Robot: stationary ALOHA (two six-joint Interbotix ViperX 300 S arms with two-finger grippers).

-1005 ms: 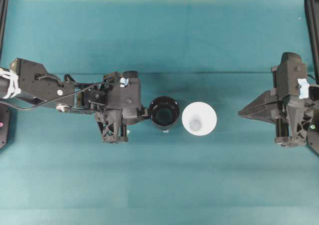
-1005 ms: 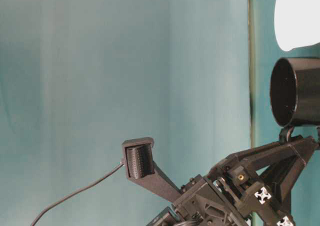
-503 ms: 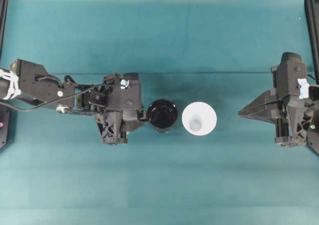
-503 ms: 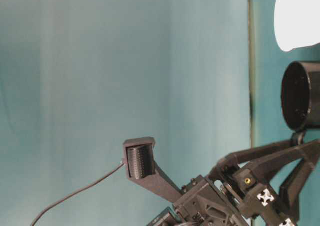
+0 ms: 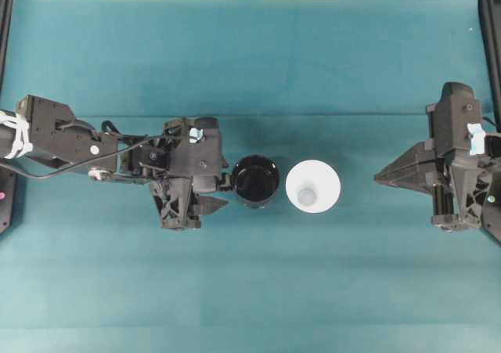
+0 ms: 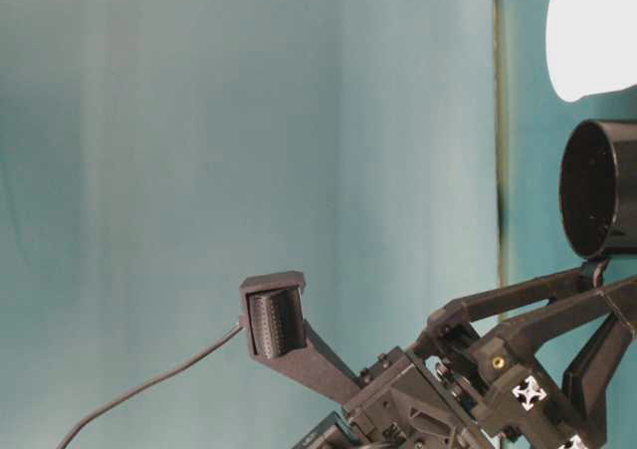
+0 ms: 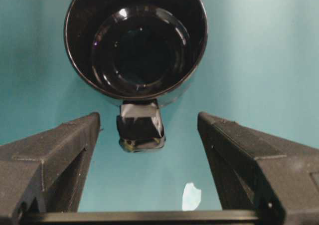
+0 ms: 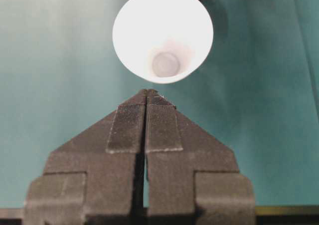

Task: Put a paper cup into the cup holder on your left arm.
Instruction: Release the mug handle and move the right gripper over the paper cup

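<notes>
Since the earlier frame, the left tool (image 5: 221,192) has spread its jaws wide and let go of the cup holder (image 5: 256,181), which it gripped by the handle a second ago. Seen from the left wrist, the holder (image 7: 136,39) stands upright on the teal surface (image 5: 250,63) directly ahead of the tool, its taped handle nub (image 7: 140,126) pointing back into the gap between the two fingers (image 7: 50,155) without touching either. Nothing is inside the holder. Just beside it, on the side away from the left arm (image 5: 63,134), the paper cup (image 5: 313,185) stands upright, mouth up, apart from the holder. Well apart to the right, the right tool (image 8: 146,98) has its jaws pressed together on nothing, tips aimed at the cup (image 8: 163,34).
</notes>
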